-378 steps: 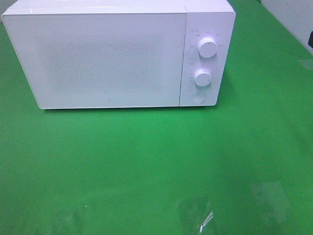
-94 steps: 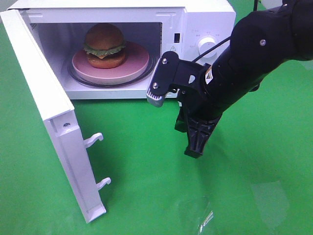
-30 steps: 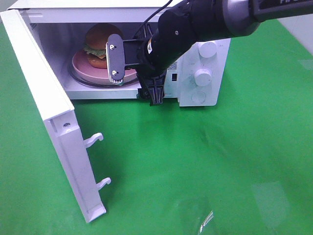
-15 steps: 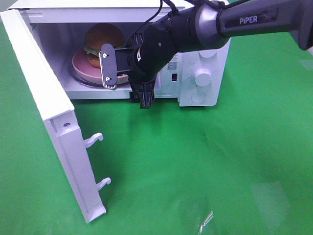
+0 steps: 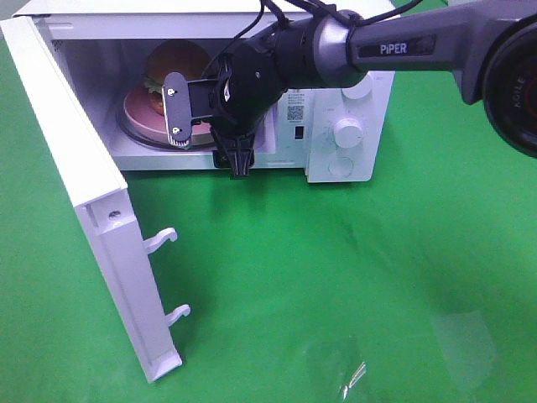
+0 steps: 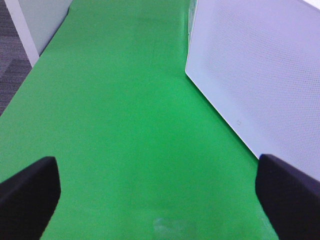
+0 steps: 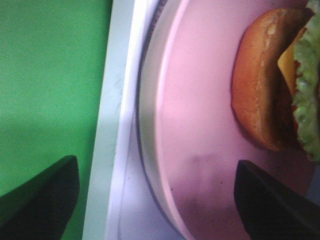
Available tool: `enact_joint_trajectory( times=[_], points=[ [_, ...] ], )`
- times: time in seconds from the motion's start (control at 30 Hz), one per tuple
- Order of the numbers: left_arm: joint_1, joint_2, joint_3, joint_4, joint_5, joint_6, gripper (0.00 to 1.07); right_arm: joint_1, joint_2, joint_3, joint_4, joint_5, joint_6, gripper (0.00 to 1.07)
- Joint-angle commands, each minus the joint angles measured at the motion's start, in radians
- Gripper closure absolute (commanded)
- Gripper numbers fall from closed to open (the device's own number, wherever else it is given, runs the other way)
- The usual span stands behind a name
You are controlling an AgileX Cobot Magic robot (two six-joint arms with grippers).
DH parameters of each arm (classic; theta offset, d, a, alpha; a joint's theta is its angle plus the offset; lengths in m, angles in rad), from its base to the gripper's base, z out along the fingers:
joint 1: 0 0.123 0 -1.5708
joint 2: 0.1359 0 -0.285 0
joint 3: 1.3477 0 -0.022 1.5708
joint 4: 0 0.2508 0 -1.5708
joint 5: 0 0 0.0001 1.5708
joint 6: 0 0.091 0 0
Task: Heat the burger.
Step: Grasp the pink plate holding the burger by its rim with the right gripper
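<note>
Brown-bunned burger (image 5: 172, 65), with green lettuce and yellow cheese, sits on a pink plate (image 5: 134, 109) on the glass turntable (image 7: 147, 130) inside the white oven (image 5: 336, 50); door (image 5: 92, 218) swung wide to the left; green desk (image 5: 336, 285) beneath.

Right fingers (image 5: 178, 113): spread apart and empty, at the cavity mouth just in front of the plate; burger lies deeper in, beyond them; judged the nearer arm by far. Burger is round, so no long axis governs the approach; plate rim faces the fingers.

Left fingers (image 6: 30, 192): released, empty, well apart from the oven, beside the door's outer face.

High view: arm hides part of plate and burger. Right wrist view alone shows plate rim, turntable edge and bun underside close up.
</note>
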Motion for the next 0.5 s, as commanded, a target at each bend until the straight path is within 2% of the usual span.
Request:
enact_joint_trajectory(
  times=[0.03, 0.5],
  points=[
    [0.002, -0.005, 0.0, -0.002, -0.012, -0.005, 0.09, 0.003, 0.007, -0.03, -0.006, 0.011, 0.007, 0.27],
    [0.002, -0.005, 0.0, -0.002, -0.012, -0.005, 0.09, 0.02, 0.08, -0.153, -0.012, 0.056, 0.007, 0.29]
  ],
)
